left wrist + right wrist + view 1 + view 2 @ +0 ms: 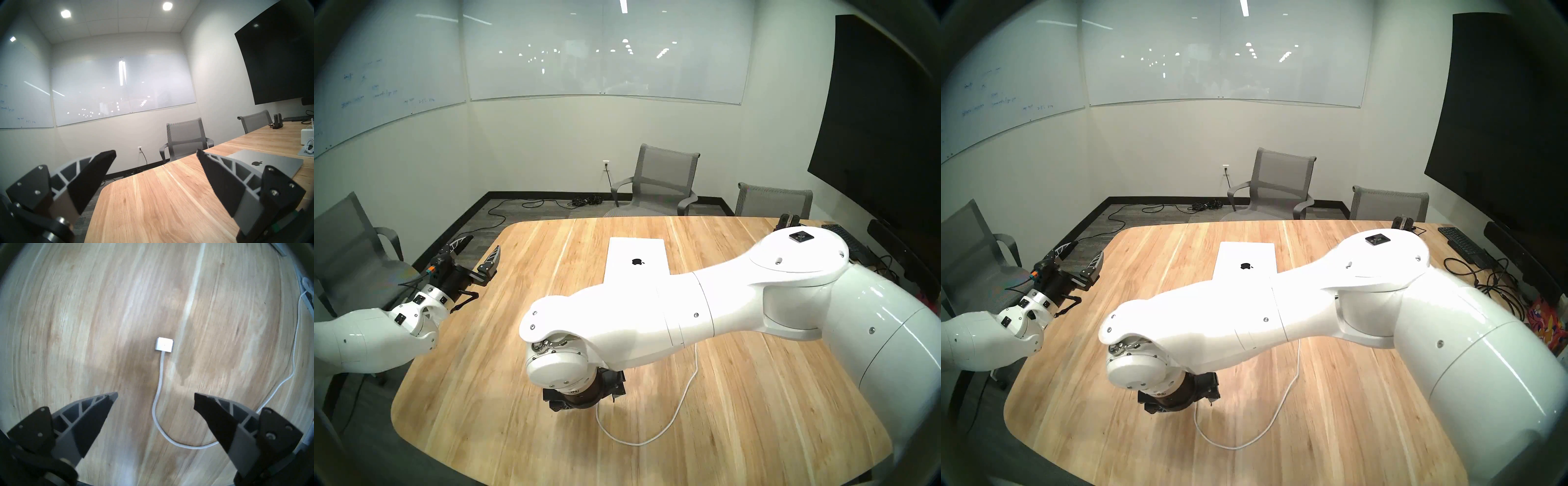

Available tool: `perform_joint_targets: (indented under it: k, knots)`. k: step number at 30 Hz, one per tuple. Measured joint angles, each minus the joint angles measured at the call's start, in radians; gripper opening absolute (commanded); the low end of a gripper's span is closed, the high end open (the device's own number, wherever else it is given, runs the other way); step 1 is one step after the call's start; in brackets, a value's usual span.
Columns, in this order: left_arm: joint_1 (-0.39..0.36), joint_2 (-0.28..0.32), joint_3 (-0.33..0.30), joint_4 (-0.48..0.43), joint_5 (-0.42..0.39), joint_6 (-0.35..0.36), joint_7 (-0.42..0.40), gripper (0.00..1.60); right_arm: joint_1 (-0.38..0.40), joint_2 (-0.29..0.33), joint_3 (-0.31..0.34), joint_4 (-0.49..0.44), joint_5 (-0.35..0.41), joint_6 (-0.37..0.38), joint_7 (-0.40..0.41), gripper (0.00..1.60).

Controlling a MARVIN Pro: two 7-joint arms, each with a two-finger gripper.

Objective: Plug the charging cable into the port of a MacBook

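Head views: long thin white charging cable [682,404] loops across the near middle of the light wooden table [755,424], running from under the right arm's forearm down and round to beneath the wrist. Right gripper [583,395] points straight down over that cable end; its fingers are hidden by the wrist here. Thin silver MacBook [634,259], lid shut, black apple logo centred, lies flat farther back, well apart from the cable loop; its near right corner is covered by the arm. Left gripper [477,249] hangs over the table's left edge, jaws spread wide, nothing between them. Bare wood on the near left and near right. Black keyboard [1461,242] and dark cords sit at the far right edge. Faint blue whiteboard writing, not readable.

Left wrist view: both black-padded fingers [95,176] stand apart, empty. The MacBook [278,162] lies to the right beyond the right finger. A white power brick [306,138] with a bundled cord stands farther right. Ports too small to see.

Right wrist view: jaws wide apart, holding nothing. The cable's small flat rectangular silver-white connector [164,344] lies on the wood ahead of the fingertips, centred on the gap; the cord [157,405] runs back between the fingers, then curves off right under the right finger. Clear wood all round the connector.
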Motion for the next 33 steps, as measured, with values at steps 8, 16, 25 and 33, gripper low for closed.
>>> perform_joint_targets:
  k: [8,16,25,33]
  knots:
    - [0.0,0.0,0.0,0.0,0.0,0.0,0.0,1.6,-0.009,-0.001,0.001,0.01,-0.007,0.0,0.01,1.6]
    - [0.0,0.0,0.0,0.0,0.0,0.0,0.0,1.6,-0.022,0.003,-0.001,0.026,-0.014,0.012,0.037,1.6]
    - [0.0,0.0,0.0,0.0,0.0,0.0,0.0,1.6,-0.032,0.021,0.0,0.031,-0.025,0.027,0.072,1.6]
    - [0.0,0.0,0.0,0.0,0.0,0.0,0.0,1.6,-0.034,0.035,-0.001,0.021,-0.034,0.032,0.091,1.6]
